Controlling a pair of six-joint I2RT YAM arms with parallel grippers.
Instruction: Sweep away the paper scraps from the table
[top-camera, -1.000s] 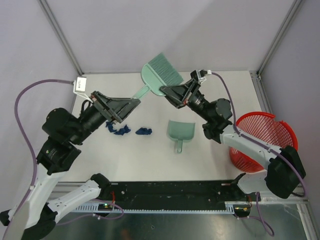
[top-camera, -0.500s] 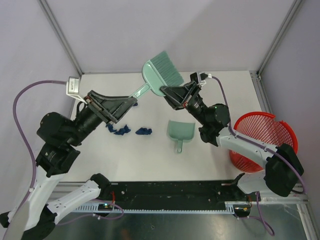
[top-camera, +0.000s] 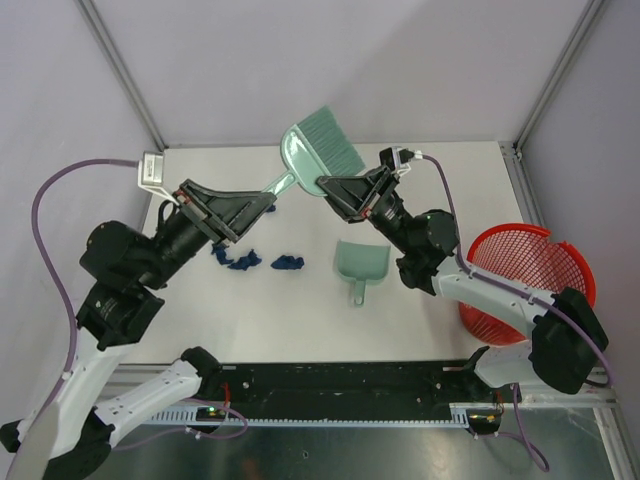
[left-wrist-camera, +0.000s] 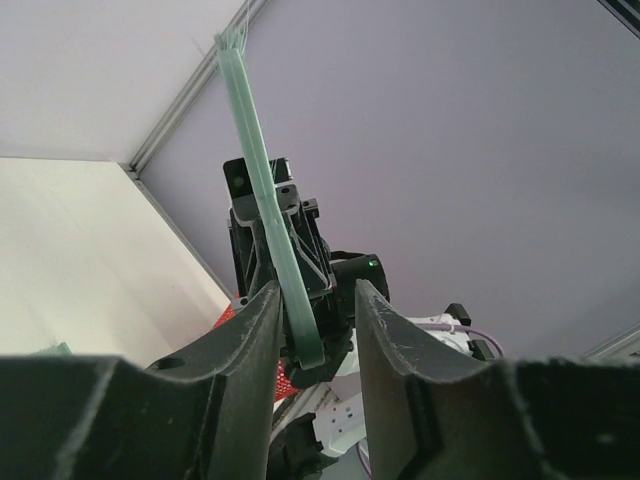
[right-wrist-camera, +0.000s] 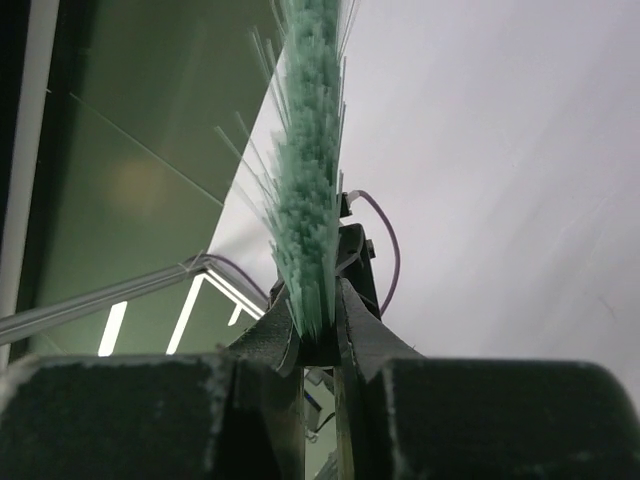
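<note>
- The paper scraps (top-camera: 237, 259) lay on the bench (top-camera: 290, 320) in a few dark blue clumps, left of the dustpan (top-camera: 360, 262). They looked light and soft, likely better pushed than pinched.
- The brush (top-camera: 318, 148) hung in the air above the bench.
- The right gripper (right-wrist-camera: 318, 335) had its jaws pinching the springy bristles, probably a yielding hold.
- The left gripper (left-wrist-camera: 315, 300) had its jaws spread around the stiff handle, the firmer place to grip.
</note>
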